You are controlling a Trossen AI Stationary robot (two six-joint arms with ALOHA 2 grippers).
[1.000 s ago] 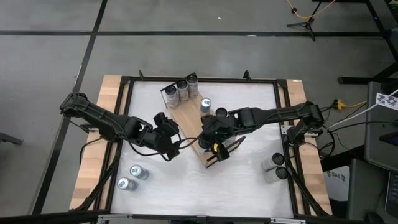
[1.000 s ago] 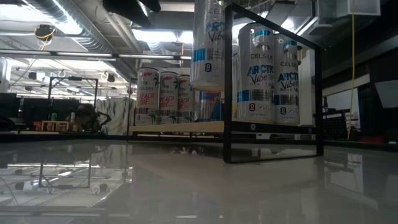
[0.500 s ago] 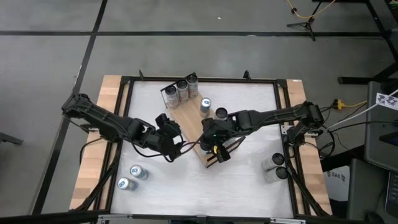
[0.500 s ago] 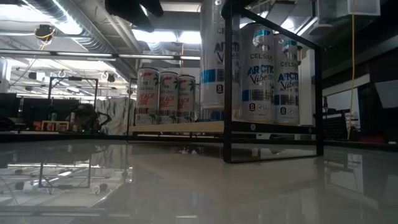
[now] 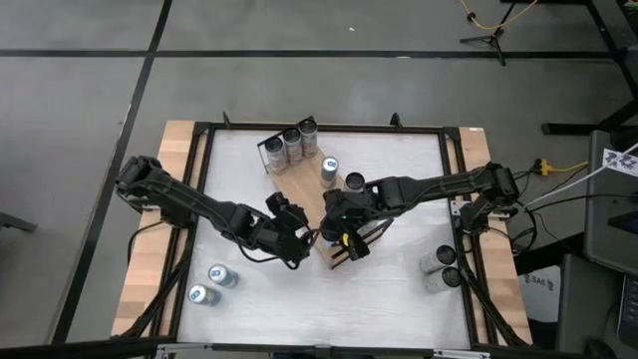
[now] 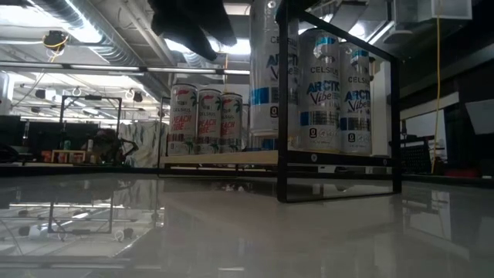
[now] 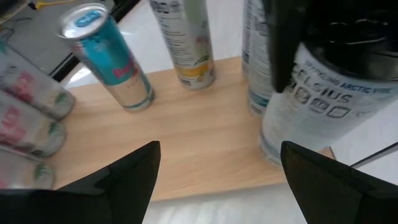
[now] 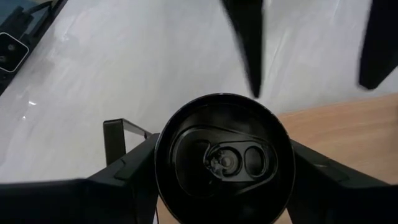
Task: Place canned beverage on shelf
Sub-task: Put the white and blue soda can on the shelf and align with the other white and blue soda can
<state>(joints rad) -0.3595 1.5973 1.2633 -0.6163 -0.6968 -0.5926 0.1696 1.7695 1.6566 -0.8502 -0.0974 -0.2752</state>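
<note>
The shelf [image 5: 299,189] is a light wooden board lying slantwise mid-table, with a black wire rail [image 6: 340,185] at its near end. My right gripper [image 5: 339,214] is shut on a silver Celsius can [image 7: 311,106] over the shelf's near end. The can stands upright, its base at board level. My left gripper [image 5: 297,237] is open and empty beside the shelf's near-left side, facing the held can. Three cans [image 5: 291,145] stand at the shelf's far end, and two more [image 5: 341,177] at its middle. My right gripper holds the can by its upper side wall, just under the dark top rim [image 8: 160,155], pinched between the two fingers [image 8: 127,174]. The fingers come from above, pointing down. The can is upright, its base [image 7: 273,149] at the board; whether it touches I cannot tell.
Two cans [image 5: 209,284] stand on the table near the front left, and two more [image 5: 439,269] at the right edge. The table's black frame [image 5: 199,130] runs around the white top. The wire rail stands close by the held can.
My right gripper has gone down with the can, from just above the board to board level behind the wire rail; the can stays upright. My left gripper has moved toward the table's right and near edges, closer to the shelf's near end.
</note>
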